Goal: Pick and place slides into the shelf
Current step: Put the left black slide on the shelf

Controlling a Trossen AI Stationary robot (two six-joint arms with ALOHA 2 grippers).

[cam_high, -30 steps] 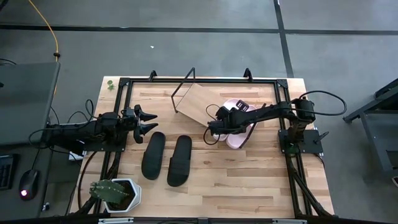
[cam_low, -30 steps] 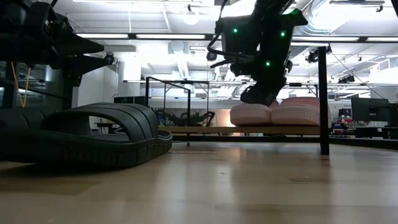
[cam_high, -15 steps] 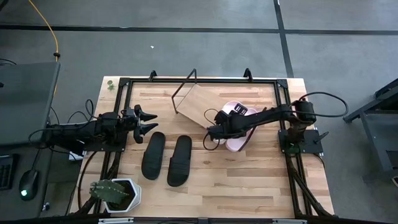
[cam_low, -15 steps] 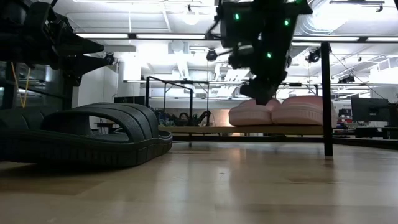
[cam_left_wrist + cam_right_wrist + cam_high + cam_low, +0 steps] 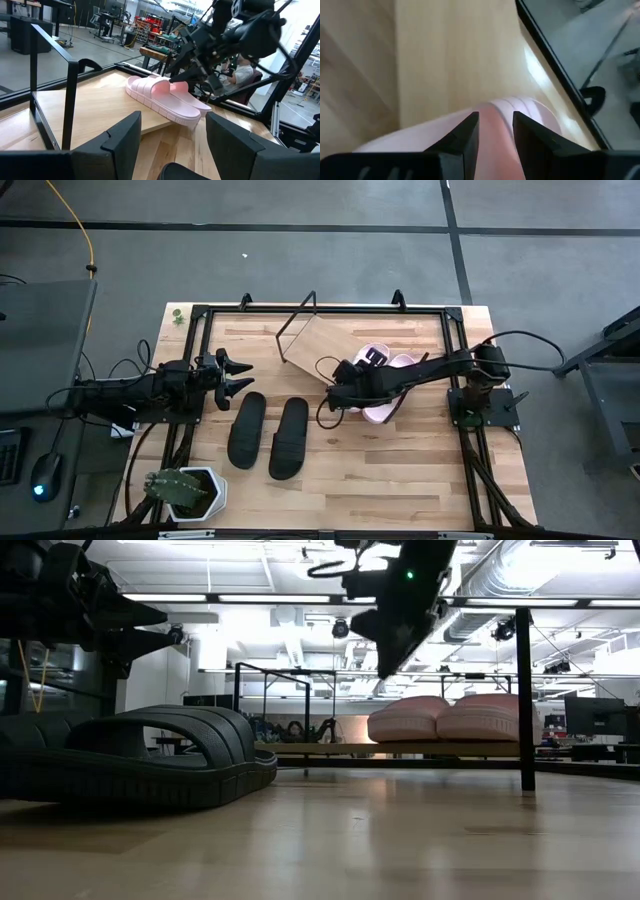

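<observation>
Two pink slides (image 5: 385,380) just below right tool (image 5: 335,393).

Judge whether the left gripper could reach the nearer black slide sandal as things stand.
Probably yes: the left gripper is part open well above the black slide sandal, with nothing between them.

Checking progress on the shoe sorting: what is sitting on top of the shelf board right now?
Both pink slides lie side by side on the shelf board. From above, the right arm covers much of them, so their exact placement is partly hidden. Both black slides remain on the tabletop.
</observation>
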